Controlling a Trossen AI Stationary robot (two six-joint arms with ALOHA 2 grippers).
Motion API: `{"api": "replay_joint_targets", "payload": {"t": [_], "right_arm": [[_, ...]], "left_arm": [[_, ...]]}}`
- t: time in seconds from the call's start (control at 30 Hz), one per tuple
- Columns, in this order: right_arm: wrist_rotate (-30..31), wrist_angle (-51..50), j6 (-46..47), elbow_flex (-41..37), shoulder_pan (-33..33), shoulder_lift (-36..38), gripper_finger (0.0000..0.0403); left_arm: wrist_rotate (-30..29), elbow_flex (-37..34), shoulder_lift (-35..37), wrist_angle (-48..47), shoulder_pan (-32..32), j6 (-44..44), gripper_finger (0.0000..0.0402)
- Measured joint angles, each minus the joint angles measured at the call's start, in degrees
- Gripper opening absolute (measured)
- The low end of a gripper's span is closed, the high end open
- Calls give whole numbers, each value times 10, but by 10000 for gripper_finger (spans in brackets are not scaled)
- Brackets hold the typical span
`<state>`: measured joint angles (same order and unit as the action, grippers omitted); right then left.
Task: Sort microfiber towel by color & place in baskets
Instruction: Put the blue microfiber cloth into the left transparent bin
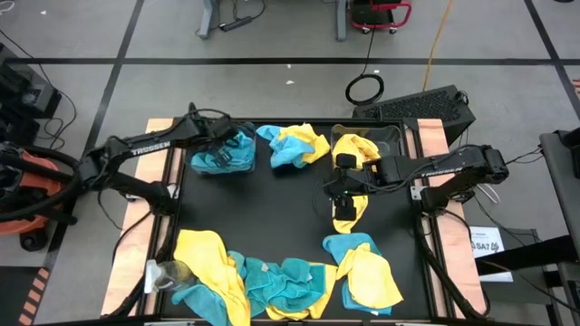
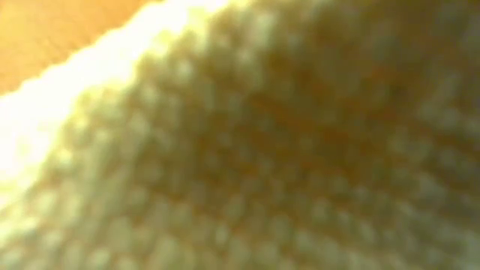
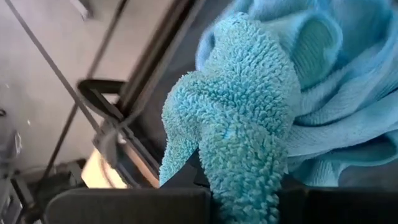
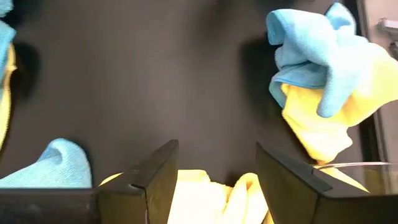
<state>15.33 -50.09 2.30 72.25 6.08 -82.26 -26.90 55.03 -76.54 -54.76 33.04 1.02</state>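
Overhead, wrists close, low view smothered

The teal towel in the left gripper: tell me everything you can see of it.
The teal towel is a soft cloth with a fluffy, looped pile, like microfiber. It is bunched up, and one crumpled fold is pinched in the shut left gripper. In the high view the gripper holds it at the table's far left, over a heap of more teal cloth at the left basket. Its full shape stays hidden in the folds.
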Motion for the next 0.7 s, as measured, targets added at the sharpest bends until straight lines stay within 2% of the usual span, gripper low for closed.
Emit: {"api": "replay_joint_targets", "payload": {"t": [0.17, 0.37, 0.57, 0.7], "right_arm": [[13, 0, 7, 0, 14, 0, 203], [13, 0, 22, 0, 34, 0, 203], [15, 0, 31, 0, 52, 0, 203], [35, 0, 33, 0, 61, 0, 203]], "left_arm": [[5, -10, -57, -1, 25, -6, 25], [45, -11, -125, 18, 54, -23, 26], [103, -9, -150, 49, 75, -35, 26], [115, -9, -151, 59, 83, -34, 28]]}}
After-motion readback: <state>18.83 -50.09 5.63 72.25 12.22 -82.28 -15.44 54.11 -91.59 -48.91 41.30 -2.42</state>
